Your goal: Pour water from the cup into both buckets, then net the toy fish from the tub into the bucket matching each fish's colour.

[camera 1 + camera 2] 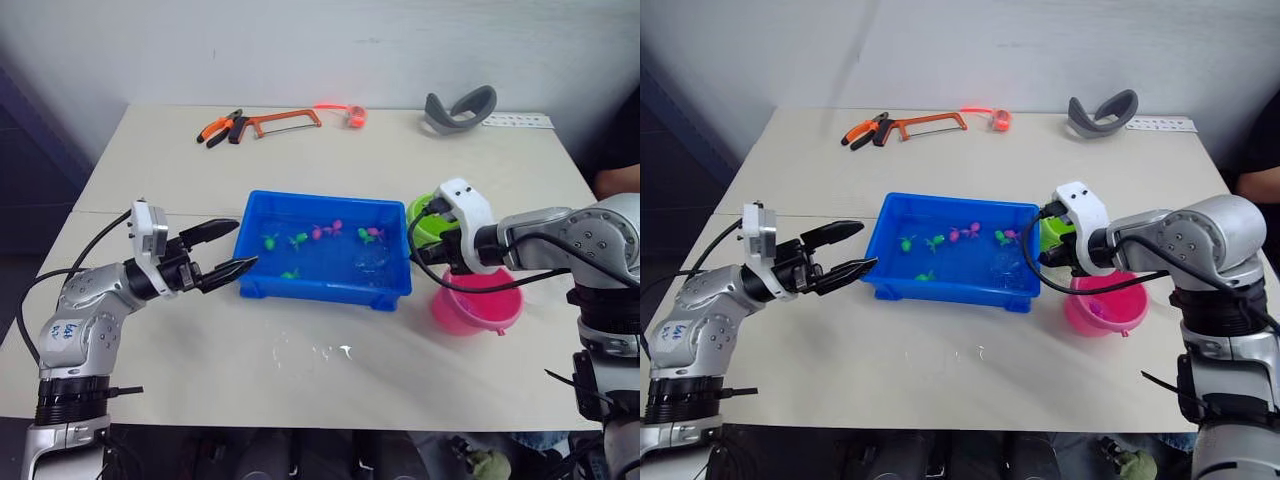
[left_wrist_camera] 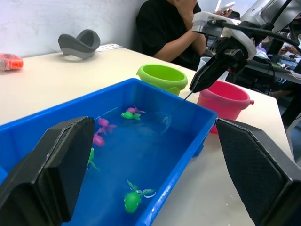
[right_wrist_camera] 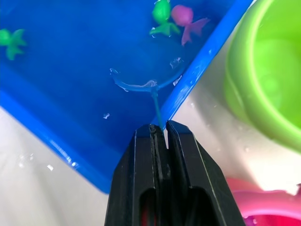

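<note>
The blue tub (image 1: 322,287) sits mid-table with water in it, and pink toy fish (image 1: 326,231) and green ones (image 1: 270,241) float there. My right gripper (image 3: 159,130) is shut on the net's thin handle. The net hoop (image 3: 141,85) dips into the water at the tub's right end. The green bucket (image 1: 424,222) stands just behind that gripper and the pink bucket (image 1: 478,306) just below and right of it. My left gripper (image 1: 245,244) is open at the tub's left end, holding nothing. The cup is out of view.
An orange hacksaw (image 1: 285,122), pliers (image 1: 220,128), a small orange item (image 1: 355,115) and a grey curved band (image 1: 460,108) lie along the far edge. Water drops (image 1: 330,350) spot the table in front of the tub. A person in black (image 2: 174,28) sits beyond the table's right side.
</note>
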Available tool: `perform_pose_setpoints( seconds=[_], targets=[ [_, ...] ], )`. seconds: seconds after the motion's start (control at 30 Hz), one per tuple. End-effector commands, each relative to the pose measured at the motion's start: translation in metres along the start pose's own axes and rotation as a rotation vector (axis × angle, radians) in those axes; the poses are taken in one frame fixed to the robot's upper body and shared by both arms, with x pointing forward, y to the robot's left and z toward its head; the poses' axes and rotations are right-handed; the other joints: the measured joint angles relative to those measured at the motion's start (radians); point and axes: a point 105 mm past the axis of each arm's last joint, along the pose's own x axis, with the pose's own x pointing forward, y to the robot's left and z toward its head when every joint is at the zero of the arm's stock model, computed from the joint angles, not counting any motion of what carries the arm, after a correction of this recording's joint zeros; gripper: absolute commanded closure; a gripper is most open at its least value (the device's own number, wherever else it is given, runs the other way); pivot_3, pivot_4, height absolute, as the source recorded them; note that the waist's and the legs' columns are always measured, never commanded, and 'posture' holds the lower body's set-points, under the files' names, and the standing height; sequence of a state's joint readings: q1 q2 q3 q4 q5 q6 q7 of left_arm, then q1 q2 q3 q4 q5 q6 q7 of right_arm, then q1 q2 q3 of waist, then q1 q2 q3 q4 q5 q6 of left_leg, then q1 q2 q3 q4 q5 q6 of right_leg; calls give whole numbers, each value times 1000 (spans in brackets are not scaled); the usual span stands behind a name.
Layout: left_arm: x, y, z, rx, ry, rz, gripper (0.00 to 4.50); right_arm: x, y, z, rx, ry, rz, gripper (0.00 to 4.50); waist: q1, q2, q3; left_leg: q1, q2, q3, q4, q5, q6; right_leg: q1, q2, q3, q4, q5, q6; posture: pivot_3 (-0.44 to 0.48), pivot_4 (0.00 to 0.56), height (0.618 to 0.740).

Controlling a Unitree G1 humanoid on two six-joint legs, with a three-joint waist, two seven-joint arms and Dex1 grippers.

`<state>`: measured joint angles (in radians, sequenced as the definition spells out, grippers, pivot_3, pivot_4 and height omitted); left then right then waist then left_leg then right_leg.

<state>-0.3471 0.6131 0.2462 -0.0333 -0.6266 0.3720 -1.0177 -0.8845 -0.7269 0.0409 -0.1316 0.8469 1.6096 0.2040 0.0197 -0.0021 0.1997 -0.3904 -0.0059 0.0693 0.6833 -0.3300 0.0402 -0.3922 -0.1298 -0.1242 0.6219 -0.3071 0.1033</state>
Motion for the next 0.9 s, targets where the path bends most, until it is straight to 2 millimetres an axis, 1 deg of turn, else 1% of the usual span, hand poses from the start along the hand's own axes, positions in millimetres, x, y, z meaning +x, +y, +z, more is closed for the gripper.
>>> perform_pose_setpoints(
  seconds=[0.03,0.13,0.33,0.53,0.6,0.73,0.9],
  targets=[
    [4,-1,10,32,-22,-16,46,-6,-2,10,-47,-45,-66,4500,0,0,0,0,0,0,0,0,0,0,0,0,0,0,0,0,150,740],
    [5,-1,10,29,-24,-16,46,-6,-5,15,-107,-82,-116,4500,0,0,0,0,0,0,0,0,0,-1,0,0,0,0,0,0,150,740],
    [6,-2,10,24,-27,-17,46,-7,-9,15,-300,-115,-198,4500,1,0,0,-1,0,0,0,0,0,-1,1,0,0,0,0,0,150,740],
    [6,-5,9,24,-27,-20,46,-5,-13,11,-371,-107,-217,4500,3,0,0,0,-1,0,0,0,0,0,0,0,0,0,0,0,150,740],
    [6,-4,10,25,-28,-20,46,-2,-11,6,-359,-85,-194,4500,3,0,0,0,-1,-1,0,0,0,0,0,0,0,0,0,0,150,740],
    [6,-4,11,28,-29,-19,46,4,-2,-8,-226,-10,-86,4500,3,0,0,0,-1,-1,0,0,0,0,0,-1,0,0,0,0,150,740],
    [5,-3,11,32,-32,-12,46,6,-5,-11,-177,12,-95,4500,5,0,0,-1,-1,-1,0,0,0,0,0,-2,0,0,0,0,150,740]
  ],
)
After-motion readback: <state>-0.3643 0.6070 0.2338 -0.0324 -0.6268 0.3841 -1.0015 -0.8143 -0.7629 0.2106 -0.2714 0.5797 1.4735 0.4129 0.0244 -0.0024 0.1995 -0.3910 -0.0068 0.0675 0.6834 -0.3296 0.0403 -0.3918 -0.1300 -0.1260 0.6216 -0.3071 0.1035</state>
